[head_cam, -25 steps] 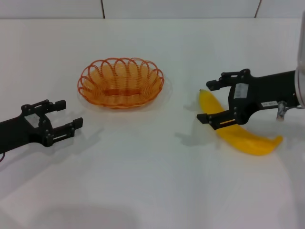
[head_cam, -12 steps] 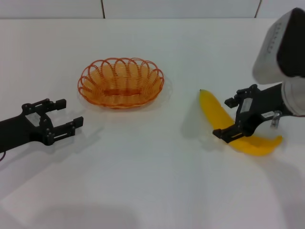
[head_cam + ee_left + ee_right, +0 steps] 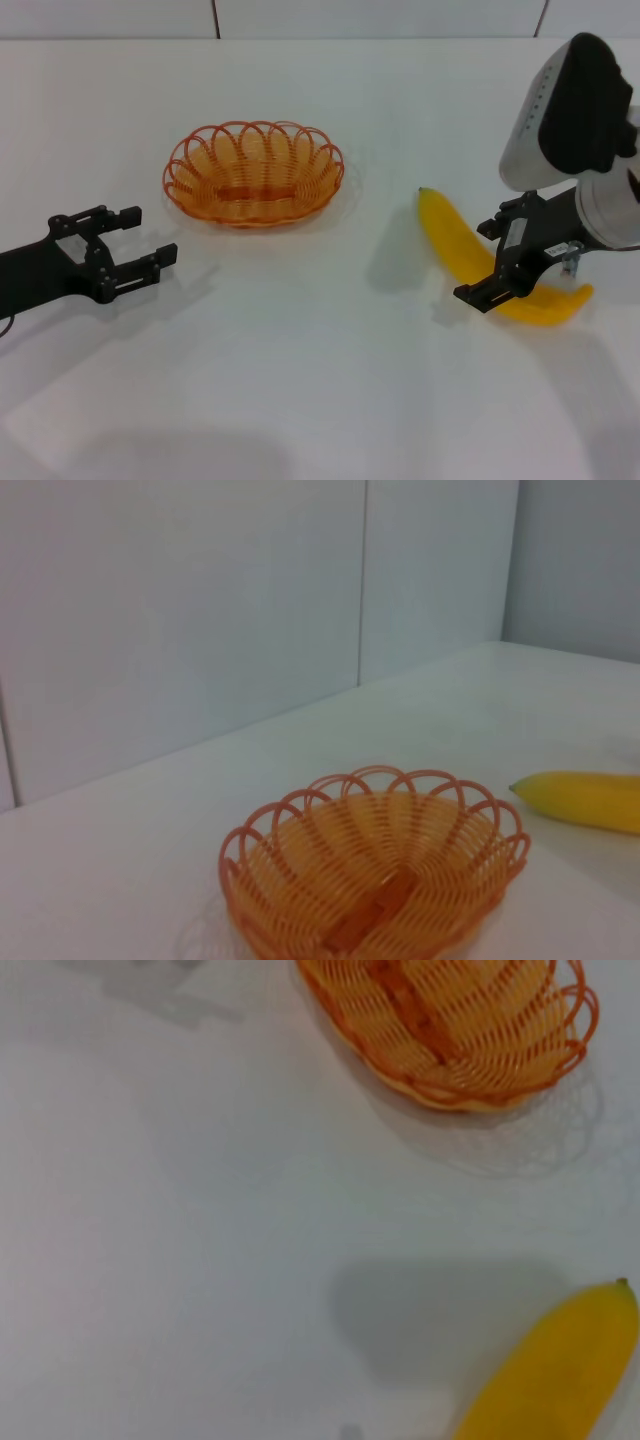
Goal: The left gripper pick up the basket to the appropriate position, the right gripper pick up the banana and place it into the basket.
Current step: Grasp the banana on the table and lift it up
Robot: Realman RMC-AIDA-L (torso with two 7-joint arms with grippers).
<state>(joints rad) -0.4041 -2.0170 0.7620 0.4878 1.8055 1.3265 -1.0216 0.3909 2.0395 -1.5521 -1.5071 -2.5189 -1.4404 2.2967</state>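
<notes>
Compared with the earlier head views, the right gripper (image 3: 497, 260) has swung back toward the right edge and tipped downward over the banana (image 3: 470, 256), while its white-grey arm segment (image 3: 560, 105) has risen into the upper right of the frame; basket, banana and left gripper have not shifted. Right gripper: fingers spread, straddling the middle of the banana, one finger (image 3: 488, 292) on the near side and the other on the far side; contact with the fruit cannot be told. Banana: lying flat on the white table (image 3: 320, 380) at right of centre, running diagonally from upper left to lower right. Basket (image 3: 254, 173): orange wire, upright on the table, upper left of centre, well apart from both grippers, nothing in it. Left gripper (image 3: 140, 238): at the left edge, mid-height, fingers spread, nothing between them, pointing toward the frame's centre. Left wrist view: basket (image 3: 372, 875) low in the frame with the banana's end (image 3: 583, 800) at right. Right wrist view: basket (image 3: 450, 1025) at top, banana (image 3: 555, 1375) at lower right.
</notes>
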